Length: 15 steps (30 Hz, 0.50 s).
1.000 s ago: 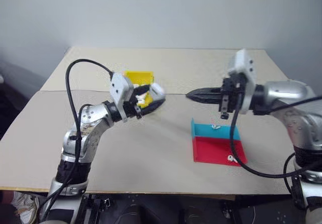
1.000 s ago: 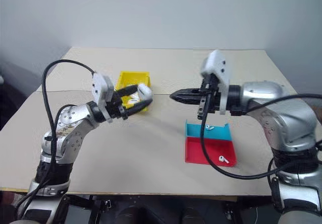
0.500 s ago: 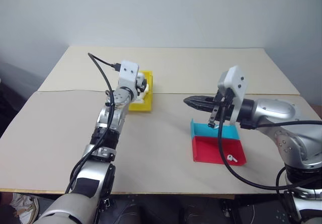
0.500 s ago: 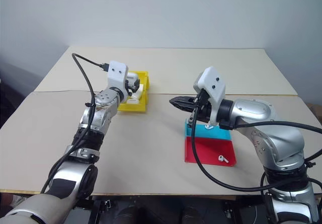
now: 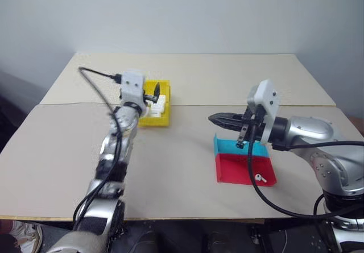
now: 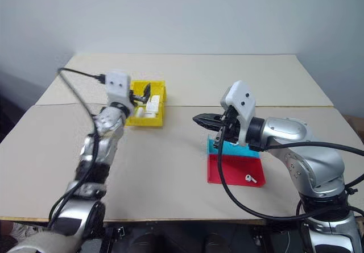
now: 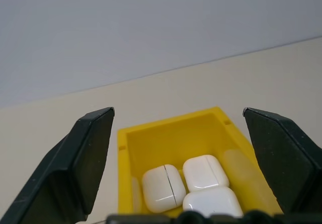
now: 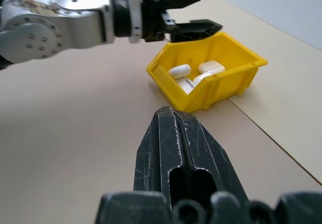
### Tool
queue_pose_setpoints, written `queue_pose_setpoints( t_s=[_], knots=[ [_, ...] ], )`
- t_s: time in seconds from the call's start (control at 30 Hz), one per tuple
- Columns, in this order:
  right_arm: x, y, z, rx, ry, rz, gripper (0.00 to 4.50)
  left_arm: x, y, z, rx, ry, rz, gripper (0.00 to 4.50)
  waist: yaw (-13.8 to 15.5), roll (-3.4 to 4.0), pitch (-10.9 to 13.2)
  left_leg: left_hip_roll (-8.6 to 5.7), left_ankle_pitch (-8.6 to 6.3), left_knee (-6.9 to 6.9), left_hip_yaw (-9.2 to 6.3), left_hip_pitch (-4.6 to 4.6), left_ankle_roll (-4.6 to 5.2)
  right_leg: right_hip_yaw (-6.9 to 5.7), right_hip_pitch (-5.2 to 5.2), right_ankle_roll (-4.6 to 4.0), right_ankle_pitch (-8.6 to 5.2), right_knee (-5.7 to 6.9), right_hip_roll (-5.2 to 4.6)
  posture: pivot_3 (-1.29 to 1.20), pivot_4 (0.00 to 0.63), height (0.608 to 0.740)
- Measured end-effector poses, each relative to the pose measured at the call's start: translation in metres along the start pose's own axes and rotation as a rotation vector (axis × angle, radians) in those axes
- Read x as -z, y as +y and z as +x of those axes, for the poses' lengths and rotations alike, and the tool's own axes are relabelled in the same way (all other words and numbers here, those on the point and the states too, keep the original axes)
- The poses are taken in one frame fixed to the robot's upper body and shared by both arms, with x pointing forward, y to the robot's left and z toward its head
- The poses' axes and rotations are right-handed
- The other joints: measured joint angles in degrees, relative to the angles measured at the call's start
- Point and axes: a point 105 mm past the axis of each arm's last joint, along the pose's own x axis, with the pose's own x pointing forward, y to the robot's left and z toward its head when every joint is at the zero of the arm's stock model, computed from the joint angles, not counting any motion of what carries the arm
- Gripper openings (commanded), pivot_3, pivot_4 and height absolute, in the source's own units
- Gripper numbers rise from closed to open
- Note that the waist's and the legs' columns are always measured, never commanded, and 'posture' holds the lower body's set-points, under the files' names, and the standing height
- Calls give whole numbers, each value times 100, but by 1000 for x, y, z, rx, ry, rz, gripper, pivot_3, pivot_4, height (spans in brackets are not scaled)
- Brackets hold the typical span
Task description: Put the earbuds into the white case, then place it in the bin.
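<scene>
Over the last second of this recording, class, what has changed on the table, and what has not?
The left pincer carried a white case from in front of the yellow bin to above it, opened and let go; the case now lies in the bin among other cases. The right pincer sank a little and stayed shut and empty. The teal tray, red tray and loose earbud stayed put.

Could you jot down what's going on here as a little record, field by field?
bin: yellow, holds at least four white cases
left gripper: open, empty, over the bin
right gripper: shut, empty, above the table
trays: teal tray adjoining red tray
earbud: one loose in the red tray
</scene>
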Motion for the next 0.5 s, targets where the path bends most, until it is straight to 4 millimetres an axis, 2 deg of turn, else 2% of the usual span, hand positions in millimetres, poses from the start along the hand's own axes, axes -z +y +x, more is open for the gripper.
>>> queue_pose_setpoints(
  t_s=[0.07,0.13,0.2,0.3,0.43,0.5],
  knots=[
    [9,1,-3,2,9,2,0,-4,8,-24,74,1,16,4493,-14,0,0,3,-1,0,-1,4,1,0,3,0,0,2,1,0,150,740],
    [19,4,-6,-11,22,11,0,-10,14,-59,193,20,49,4493,-39,1,0,4,-5,-4,-1,9,8,3,3,0,-1,1,1,0,150,740],
    [27,7,-9,-35,39,20,0,-14,13,-90,304,59,78,4493,-44,1,-1,5,-6,-4,-2,12,10,4,4,0,-1,1,0,0,150,740],
    [35,13,-21,-96,72,11,0,-20,1,-143,504,129,73,4493,-16,1,0,4,-11,-16,-3,26,15,6,13,0,-4,-4,-4,0,150,740],
    [43,20,-29,-144,91,-5,0,-36,-6,-177,605,146,32,4493,36,2,-2,2,-11,-25,-6,42,15,4,23,-3,-5,-1,-3,0,150,740],
    [49,20,-33,-151,111,-11,0,-37,-8,-187,629,163,31,4493,38,3,-2,1,-11,-27,-4,48,15,7,24,-3,-5,0,-2,0,150,740]
  ],
)
